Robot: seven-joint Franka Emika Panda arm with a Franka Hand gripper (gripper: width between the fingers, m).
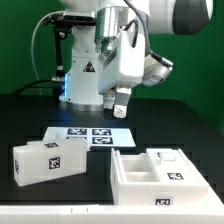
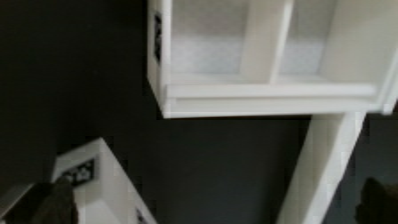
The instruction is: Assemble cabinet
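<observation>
Sitting at five o'clock from the gripper (image 1: 120, 104) in the exterior view, the cabinet (image 1: 160, 172) rests open side up on the black table (image 1: 25, 125), well apart from it. Gripper hangs above, fingers spread, holding nothing. Marker board (image 1: 88, 135) lies at the cabinet's eleven o'clock, tagged white block (image 1: 45, 160) at nine.

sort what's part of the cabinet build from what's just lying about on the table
Part of the job:
- cabinet, the big white frame with open compartments
- smaller white tagged block, lying loose and apart from the cabinet

Just lying about:
- marker board, flat on the table and not a furniture part
</observation>
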